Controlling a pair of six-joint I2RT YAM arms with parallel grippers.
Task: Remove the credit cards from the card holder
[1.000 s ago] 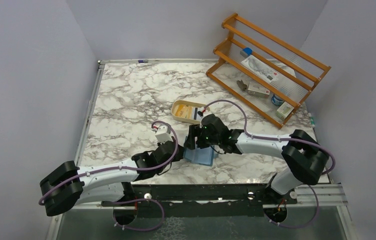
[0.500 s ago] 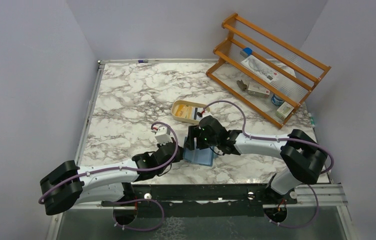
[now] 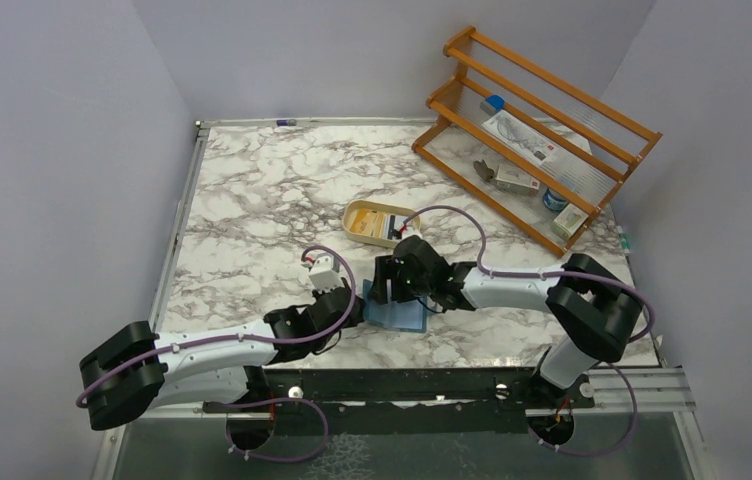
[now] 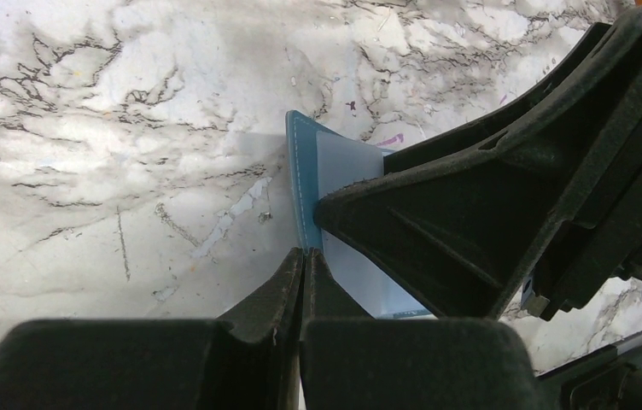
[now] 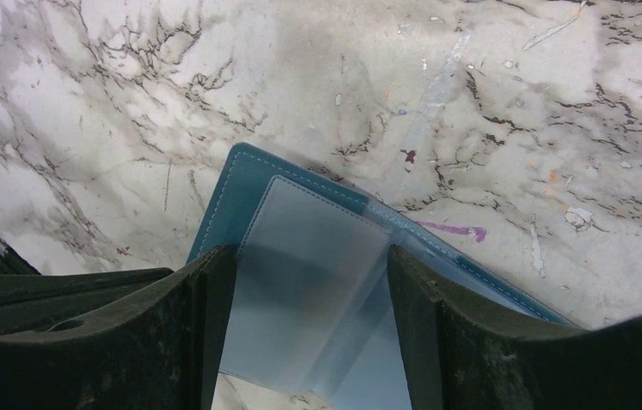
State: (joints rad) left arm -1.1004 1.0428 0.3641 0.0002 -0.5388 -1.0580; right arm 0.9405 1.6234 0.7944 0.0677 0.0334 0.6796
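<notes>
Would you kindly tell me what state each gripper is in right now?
Left gripper: shut, tips at the card holder's edge.
Right gripper: open, straddling its clear pocket.

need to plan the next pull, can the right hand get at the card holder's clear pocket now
Probably yes: the right hand is open, its fingers straddling the clear pocket of the card holder with nothing between. The shut left hand sits at the holder's edge, off the pocket.
</notes>
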